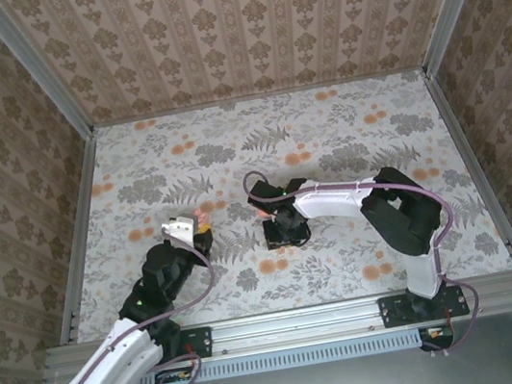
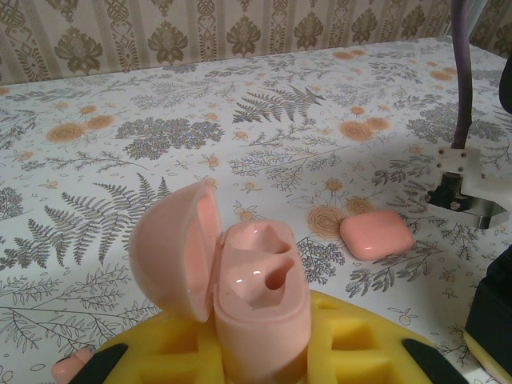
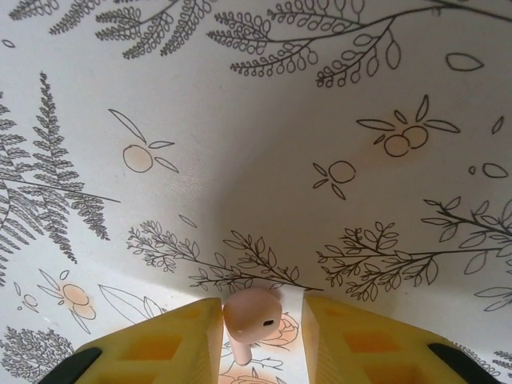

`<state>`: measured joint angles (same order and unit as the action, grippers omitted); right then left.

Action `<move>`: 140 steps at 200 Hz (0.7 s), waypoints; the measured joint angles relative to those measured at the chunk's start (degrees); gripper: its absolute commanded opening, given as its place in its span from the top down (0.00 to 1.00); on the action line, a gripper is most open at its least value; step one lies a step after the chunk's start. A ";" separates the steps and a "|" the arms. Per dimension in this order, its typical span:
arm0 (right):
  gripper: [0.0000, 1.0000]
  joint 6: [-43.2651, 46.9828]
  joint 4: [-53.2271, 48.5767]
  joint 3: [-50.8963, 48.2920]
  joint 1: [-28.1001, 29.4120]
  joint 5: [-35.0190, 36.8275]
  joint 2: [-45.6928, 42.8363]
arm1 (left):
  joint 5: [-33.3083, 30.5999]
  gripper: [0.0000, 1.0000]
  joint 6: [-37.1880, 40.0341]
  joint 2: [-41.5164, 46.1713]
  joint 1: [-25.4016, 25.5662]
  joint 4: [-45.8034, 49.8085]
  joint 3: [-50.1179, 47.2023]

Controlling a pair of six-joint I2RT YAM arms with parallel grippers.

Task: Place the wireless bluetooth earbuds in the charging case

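Nearest, a coral-pink plastic charging case (image 2: pixel 256 296) stands upright, clamped in the left gripper (image 1: pixel 187 228), its lid swung open toward 9 o'clock. The table (image 1: pixel 353 128) is printed with ferns and orange blossoms, and the walls (image 1: pixel 240 29) are papered in beige damask. The right gripper (image 1: pixel 285 232) points down just 6 o'clock of centre, elbow folded at 3 o'clock. Its fingers straddle a glossy pink earbud (image 3: pixel 250 314); I cannot tell whether they pinch it.

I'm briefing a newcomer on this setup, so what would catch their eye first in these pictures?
The open coral-pink charging case stands out, lid swung back and both wells empty, clamped in the left hand, left of centre. Next, a small pink earbud lies on the flowered tablecloth within the slightly open right hand, near the middle.
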<state>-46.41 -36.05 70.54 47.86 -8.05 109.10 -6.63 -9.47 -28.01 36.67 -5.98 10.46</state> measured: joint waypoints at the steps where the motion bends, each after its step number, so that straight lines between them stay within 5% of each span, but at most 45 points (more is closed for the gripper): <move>1: 0.70 0.00 -0.02 0.02 0.00 0.02 0.00 | 0.00 0.84 0.00 0.00 0.00 0.00 0.00; 140: 0.78 0.09 3.41 -2.69 0.20 2.27 -2.36 | 0.87 0.84 0.00 -0.83 0.00 -0.68 -0.90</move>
<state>-46.33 -32.64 67.85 48.05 -5.78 106.74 -5.76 -9.47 -28.84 36.67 -6.66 9.56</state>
